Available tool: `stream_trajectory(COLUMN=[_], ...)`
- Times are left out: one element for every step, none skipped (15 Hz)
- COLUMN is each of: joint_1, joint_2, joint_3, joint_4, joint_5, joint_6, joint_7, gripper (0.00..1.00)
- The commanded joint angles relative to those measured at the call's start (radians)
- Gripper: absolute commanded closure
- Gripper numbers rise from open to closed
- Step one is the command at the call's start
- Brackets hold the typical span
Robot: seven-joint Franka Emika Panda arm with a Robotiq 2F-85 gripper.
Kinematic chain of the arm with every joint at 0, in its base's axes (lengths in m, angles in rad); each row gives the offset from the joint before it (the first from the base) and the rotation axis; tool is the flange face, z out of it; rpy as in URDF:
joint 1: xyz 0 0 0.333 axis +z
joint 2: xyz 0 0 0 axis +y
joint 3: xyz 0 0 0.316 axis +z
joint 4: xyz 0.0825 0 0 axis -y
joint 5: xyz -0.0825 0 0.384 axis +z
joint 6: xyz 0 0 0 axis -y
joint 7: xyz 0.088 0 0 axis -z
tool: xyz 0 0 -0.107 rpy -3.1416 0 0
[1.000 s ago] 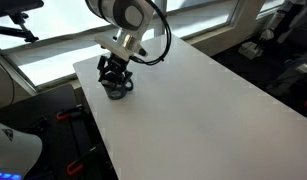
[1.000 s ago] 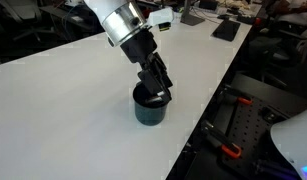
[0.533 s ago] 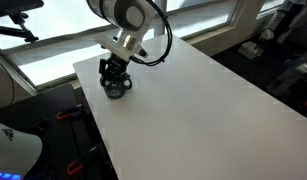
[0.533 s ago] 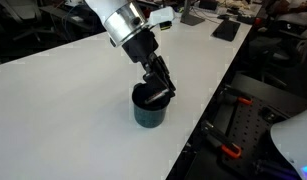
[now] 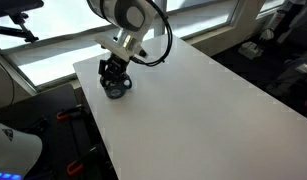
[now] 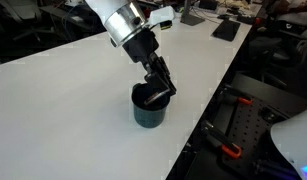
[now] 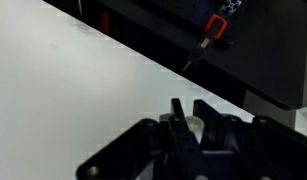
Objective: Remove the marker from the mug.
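White tabletop (image 6: 63, 90) runs across the room, and near its edge stands one squat dark mug (image 6: 148, 114), upright, directly under the gripper (image 6: 157, 97), whose tips dip into the mug's mouth. The fingers (image 7: 179, 120) are partly closed, and the marker is pinched between them in the mug's mouth. I count one mug and one arm (image 5: 128, 15).

Daylight from the windows (image 5: 53, 48) glares on the white bench (image 5: 203, 100); the wrist view's tool (image 7: 189, 110) is dark, blurred
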Motion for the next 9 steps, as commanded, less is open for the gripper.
stream_trajectory(joint_1=[-0.003,-0.003,-0.005,-0.005,-0.005,-0.004,-0.004,-0.005,-0.006], joint_2=[-0.016,-0.039,-0.06,-0.092,-0.116,-0.143,-0.167,-0.19,-0.211], joint_3=[-0.011,-0.015,-0.02,-0.027,-0.034,-0.041,-0.047,-0.053,-0.058], joint_4=[-0.006,-0.019,-0.03,-0.046,-0.058,-0.068,-0.077,-0.083,-0.088], joint_5=[0.021,0.013,0.01,0.001,-0.007,-0.015,-0.02,-0.025,-0.026], joint_6=[0.003,0.01,0.016,0.022,0.026,0.027,0.028,0.026,0.024], joint_7=[0.008,0.018,0.028,0.042,0.055,0.068,0.075,0.081,0.082], gripper=[0.95,0.95,0.95,0.95,0.95,0.95,0.95,0.95,0.95])
